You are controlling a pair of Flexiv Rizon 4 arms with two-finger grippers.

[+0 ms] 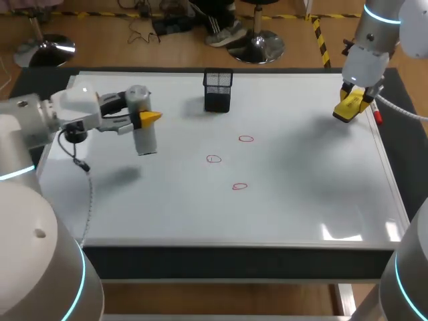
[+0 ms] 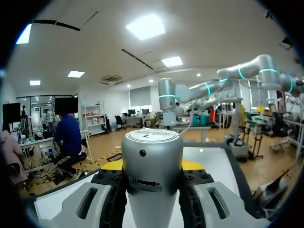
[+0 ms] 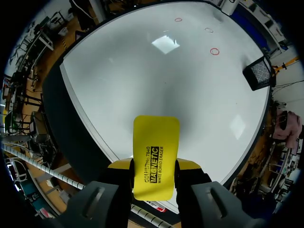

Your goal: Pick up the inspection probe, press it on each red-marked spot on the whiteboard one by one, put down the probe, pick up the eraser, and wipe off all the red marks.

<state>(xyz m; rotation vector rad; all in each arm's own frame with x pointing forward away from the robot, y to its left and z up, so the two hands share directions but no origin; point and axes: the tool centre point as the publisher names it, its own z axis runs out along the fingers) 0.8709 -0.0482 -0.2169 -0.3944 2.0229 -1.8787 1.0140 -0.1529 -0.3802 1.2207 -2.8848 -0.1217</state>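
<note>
Probe point(image 1: 146, 140) sits at the left of the frame, gripped tight in the left pincer point(image 1: 142, 119). Right pincer point(image 1: 352, 105) grips the eraser point(image 1: 346, 112), upper right. Press straight down, gently, on the nearest red mark point(image 1: 213, 159) first.

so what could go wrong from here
Both tools are held at once: the right gripper has the eraser while the left gripper holds the probe. Wiping early could erase red marks before pressing. The arms may also crowd each other over the marks.
</note>
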